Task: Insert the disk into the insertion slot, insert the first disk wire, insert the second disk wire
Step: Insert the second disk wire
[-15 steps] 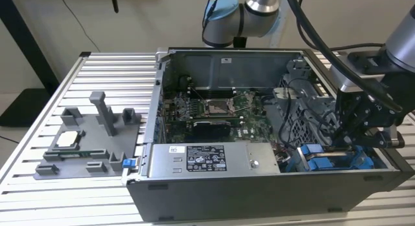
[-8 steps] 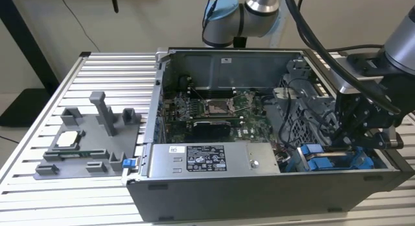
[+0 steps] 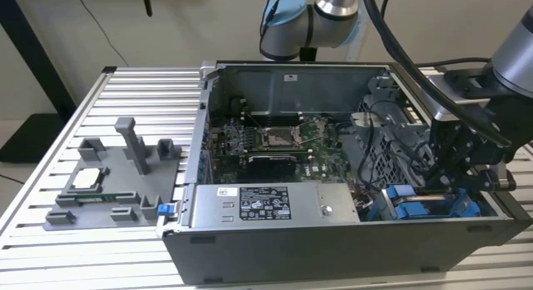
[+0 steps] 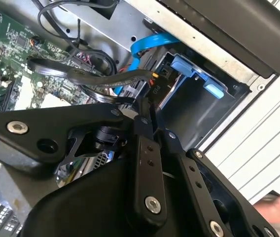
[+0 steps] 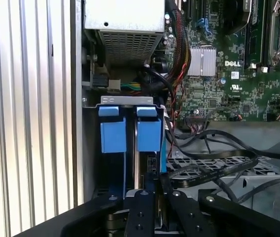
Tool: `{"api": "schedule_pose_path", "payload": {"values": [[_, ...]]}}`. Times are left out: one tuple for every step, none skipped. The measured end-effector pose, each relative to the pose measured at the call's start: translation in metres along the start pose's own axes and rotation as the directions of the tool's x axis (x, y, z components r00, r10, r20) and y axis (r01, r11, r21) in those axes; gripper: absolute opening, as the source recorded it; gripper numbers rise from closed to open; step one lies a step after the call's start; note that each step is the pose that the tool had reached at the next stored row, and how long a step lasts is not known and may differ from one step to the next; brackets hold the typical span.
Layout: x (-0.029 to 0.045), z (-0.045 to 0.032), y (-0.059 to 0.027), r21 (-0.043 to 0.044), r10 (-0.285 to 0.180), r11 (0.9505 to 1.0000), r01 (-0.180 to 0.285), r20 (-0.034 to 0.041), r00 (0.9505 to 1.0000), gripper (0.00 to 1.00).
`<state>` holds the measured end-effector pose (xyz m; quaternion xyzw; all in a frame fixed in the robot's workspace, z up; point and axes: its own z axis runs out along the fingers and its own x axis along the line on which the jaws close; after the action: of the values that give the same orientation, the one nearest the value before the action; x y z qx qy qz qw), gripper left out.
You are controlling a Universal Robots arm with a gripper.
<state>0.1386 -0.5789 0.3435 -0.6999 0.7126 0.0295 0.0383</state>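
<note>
The first wrist view looked down into the open computer case, which sat on a ribbed aluminium surface (image 5: 26, 113). The black end effector (image 5: 155, 197) reached towards the insertion slot (image 5: 130, 101) — a grey bay with two bright blue tabs (image 5: 113, 131) side by side, and a blue edge of the disk carrier (image 5: 163, 153) just beside them. Its fingers (image 5: 142, 212) stood close together over a dark connector. Black cables (image 5: 214, 165) looped across a perforated metal cage (image 5: 204, 163) beside the bay. Beyond lay the green motherboard (image 5: 243, 94) with a silver heatsink (image 5: 201, 61), and a grey power supply box (image 5: 125, 29) — its grille facing the bay.
</note>
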Motion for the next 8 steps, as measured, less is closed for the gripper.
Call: {"api": "schedule_pose_path", "payload": {"values": [[-0.0001, 0.0003, 0.0, 0.0001, 0.0, 1.0, 0.0, 0.0, 1.0, 0.0], [-0.0001, 0.0006, 0.0, 0.0001, 0.0, 1.0, 0.0, 0.0, 1.0, 0.0], [-0.0001, 0.0008, 0.0, 0.0002, 0.0, 1.0, 0.0, -0.0003, 1.0, 0.0], [-0.0001, 0.0011, 0.0, 0.0002, 0.0, 1.0, 0.0, -0.0005, 1.0, 0.0], [0.0, 0.0018, 0.0, 0.0004, 0.0, 1.0, 0.0, 0.0004, 1.0, 0.0], [0.0001, 0.0026, 0.0, 0.0005, 0.0, 1.0, 0.0, 0.0012, 1.0, 0.0], [0.0001, 0.0027, 0.0, 0.0006, 0.0, 1.0, 0.0, 0.0013, 1.0, 0.0], [0.0001, 0.0029, 0.0, 0.0008, 0.0, 1.0, 0.0, 0.0017, 1.0, 0.0]]}}
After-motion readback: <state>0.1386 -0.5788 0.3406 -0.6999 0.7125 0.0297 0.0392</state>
